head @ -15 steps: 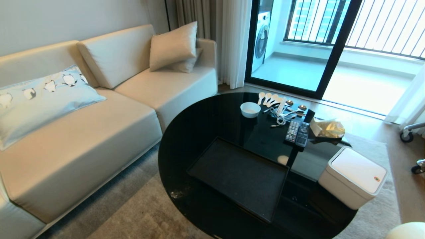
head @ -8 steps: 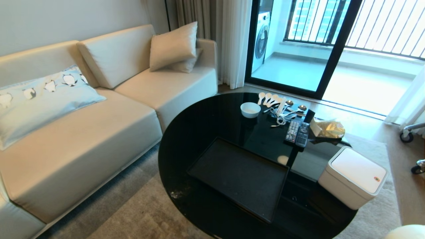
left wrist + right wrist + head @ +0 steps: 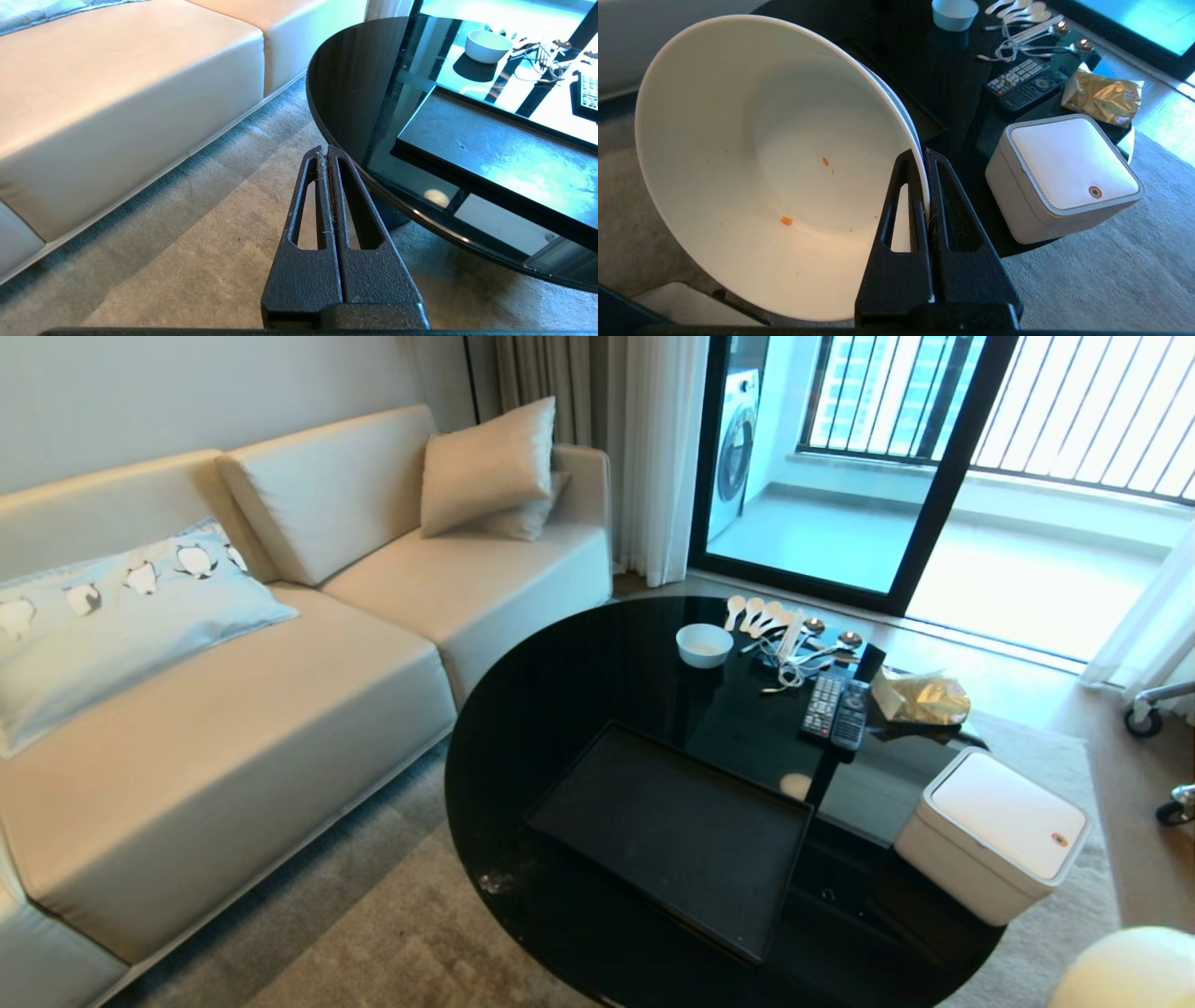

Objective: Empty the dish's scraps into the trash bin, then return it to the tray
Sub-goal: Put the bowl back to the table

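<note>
**While the tray waits bare, the dish is in my right gripper**

On the right wrist camera I see my right gripper [image 3: 926,186] clamped on the rim of the dish [image 3: 752,154], tilted, with only small orange scraps [image 3: 786,220] stuck inside. It hangs near the white box [image 3: 1064,177] beside the worktop [image 3: 579,653]. The tray [image 3: 672,831] lies on the worktop. My left gripper [image 3: 328,154] has its fingers pressed together, over the carpet [image 3: 187,242].

No readable text — only a round coloured mark on white container [image 3: 1095,192]
</note>
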You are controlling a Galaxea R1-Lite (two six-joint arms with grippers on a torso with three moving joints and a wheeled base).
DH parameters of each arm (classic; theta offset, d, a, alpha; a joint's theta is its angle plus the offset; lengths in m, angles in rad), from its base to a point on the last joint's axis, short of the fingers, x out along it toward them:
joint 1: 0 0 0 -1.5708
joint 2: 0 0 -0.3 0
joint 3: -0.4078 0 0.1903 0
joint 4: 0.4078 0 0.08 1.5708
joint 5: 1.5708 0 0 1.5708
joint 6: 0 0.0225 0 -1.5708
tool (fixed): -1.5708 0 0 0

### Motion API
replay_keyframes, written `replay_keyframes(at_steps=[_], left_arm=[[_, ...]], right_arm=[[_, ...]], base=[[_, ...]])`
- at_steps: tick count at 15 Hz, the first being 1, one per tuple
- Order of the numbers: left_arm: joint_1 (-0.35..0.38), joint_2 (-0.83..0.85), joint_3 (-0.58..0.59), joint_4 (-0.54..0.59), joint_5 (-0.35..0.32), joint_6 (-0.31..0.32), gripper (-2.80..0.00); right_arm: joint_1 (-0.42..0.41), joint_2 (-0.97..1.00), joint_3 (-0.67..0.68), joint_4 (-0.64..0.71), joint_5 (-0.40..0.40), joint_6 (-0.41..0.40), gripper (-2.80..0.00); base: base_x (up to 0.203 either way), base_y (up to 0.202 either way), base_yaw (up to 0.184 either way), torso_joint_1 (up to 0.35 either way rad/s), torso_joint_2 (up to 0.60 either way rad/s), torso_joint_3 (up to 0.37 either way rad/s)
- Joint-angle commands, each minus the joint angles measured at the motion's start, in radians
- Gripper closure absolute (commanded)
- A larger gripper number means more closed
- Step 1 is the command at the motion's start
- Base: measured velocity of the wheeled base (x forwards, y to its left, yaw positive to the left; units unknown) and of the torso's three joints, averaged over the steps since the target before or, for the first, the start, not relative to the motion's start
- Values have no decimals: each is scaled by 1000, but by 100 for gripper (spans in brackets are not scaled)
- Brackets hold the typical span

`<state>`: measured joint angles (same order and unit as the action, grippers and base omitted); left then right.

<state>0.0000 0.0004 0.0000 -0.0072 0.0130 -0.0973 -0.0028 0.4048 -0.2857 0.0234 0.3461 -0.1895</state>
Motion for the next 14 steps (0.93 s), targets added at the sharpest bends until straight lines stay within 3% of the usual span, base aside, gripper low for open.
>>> replay_keyframes(at_steps=[1,4,8,11,14], left_arm=[[0,0,0,0,1,-1,0],[0,0,0,0,1,-1,0],[0,0,0,0,1,-1,0],[0,0,0,0,1,-1,0],[0,0,0,0,1,-1,0]], right_arm=[[9,345,-99,-2,39,-102,0],[122,659,-246,-22,43,-225,0],[402,1030,-425,-73,-60,-252,0],[573,1290,-588,-111,-158,-130,0],[679,1535,-769,-109,-318,112,0]], base=[[0,0,0,0,0,0],[0,0,0,0,0,0],[0,0,0,0,0,0],[0,0,0,0,0,0],[0,0,0,0,0,0]])
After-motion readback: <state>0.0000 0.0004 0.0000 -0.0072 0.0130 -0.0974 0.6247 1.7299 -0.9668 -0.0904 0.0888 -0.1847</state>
